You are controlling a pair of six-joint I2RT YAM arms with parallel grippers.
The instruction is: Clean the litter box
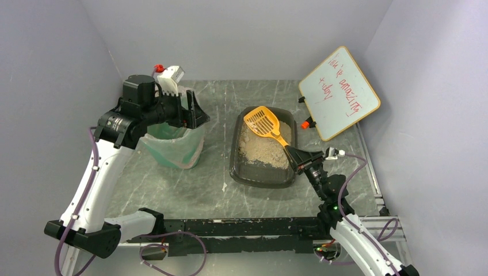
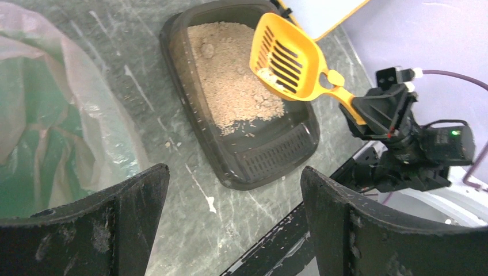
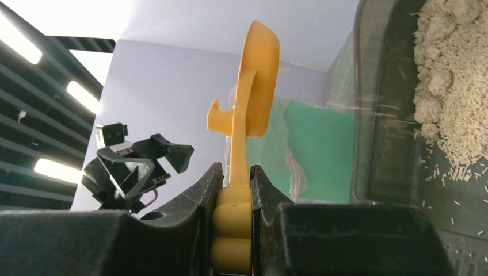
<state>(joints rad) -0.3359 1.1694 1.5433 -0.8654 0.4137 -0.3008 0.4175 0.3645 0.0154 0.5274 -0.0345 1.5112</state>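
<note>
1. My right fingers (image 3: 193,221) are clamped tight on the handle of the orange slotted scoop (image 1: 263,122). The scoop head is up in the air over the far half of the tray, with a small clump of litter sitting in it.
2. My left fingers (image 2: 129,210) are spread wide and aren't holding anything. They're up by the green bin (image 1: 172,150), right above its clear bag liner.
3. The litter box (image 1: 263,183) sits flat on the counter (image 1: 172,192), a bit right of the middle, with the bin to its left and a whiteboard (image 1: 339,92) leaning at the back right.
4. The beige litter (image 2: 230,86) is bunched toward the far end, so the near end shows bare dark plastic with a ribbed patch.
5. There are a few stray crumbs on the counter just beside the tray.
</note>
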